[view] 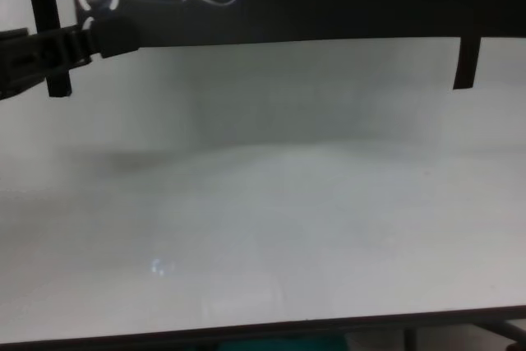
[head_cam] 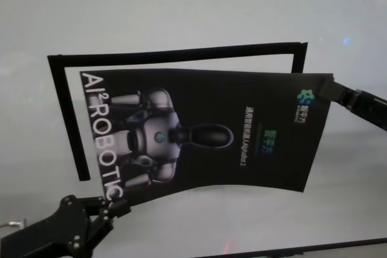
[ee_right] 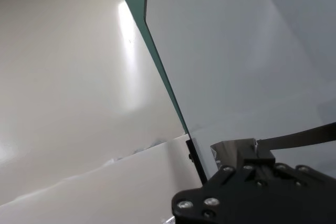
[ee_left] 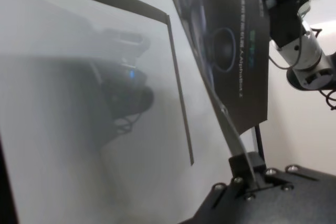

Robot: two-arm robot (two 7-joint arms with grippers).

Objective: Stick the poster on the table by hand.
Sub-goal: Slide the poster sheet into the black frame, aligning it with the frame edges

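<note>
White surface [head_cam: 181,10] fills the head view, carrying a frame of narrow black strips [head_cam: 175,54]. The poster [head_cam: 242,131] sits mostly inside this frame, held off the surface and bowed along its near edge. Left tool [head_cam: 118,205] is clamped on the poster's near-left corner, by the lettering. Right tool [head_cam: 326,89] grips the poster's far-right corner, beside the strip frame's right leg.

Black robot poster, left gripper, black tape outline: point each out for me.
black robot-printed poster [head_cam: 242,98]: head view, plain dark area above the robot figure.
left gripper [head_cam: 121,205]: head view, fingertips pinching the poster's corner.
black tape outline [head_cam: 181,54]: head view, its far strip.
</note>
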